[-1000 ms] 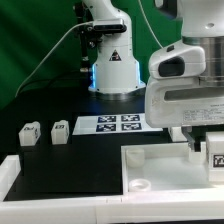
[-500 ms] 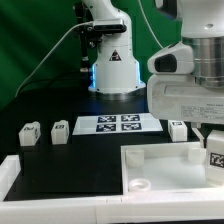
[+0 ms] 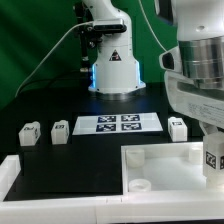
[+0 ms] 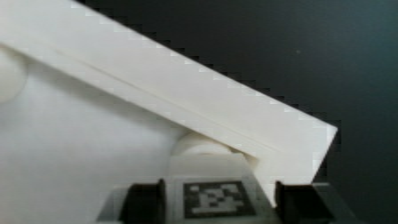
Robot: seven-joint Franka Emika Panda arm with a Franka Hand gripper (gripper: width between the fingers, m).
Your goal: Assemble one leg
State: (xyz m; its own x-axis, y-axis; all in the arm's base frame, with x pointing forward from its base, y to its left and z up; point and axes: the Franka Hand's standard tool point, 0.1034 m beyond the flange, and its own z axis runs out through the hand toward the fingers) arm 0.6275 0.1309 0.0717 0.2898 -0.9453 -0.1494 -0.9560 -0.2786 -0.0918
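My gripper [image 3: 213, 160] is shut on a leg [image 3: 213, 157], a small white block with a black-and-white tag, and holds it over the near right corner of the large white slab [image 3: 165, 168]. In the wrist view the leg [image 4: 215, 197] sits between my dark fingers [image 4: 143, 202], just above a round corner socket [image 4: 210, 151] of the slab [image 4: 89, 130]. Three more legs stand on the black table: two at the exterior view's left [image 3: 28, 133] [image 3: 60, 130] and one at the right [image 3: 177, 128].
The marker board [image 3: 120, 123] lies flat behind the slab. The robot base [image 3: 112, 60] stands at the back. A white raised edge [image 3: 8, 170] runs along the front left. The slab has near sockets [image 3: 137, 155] [image 3: 140, 186].
My arm has turned almost in place with the leg, uncovering the leg that stands right of the marker board.
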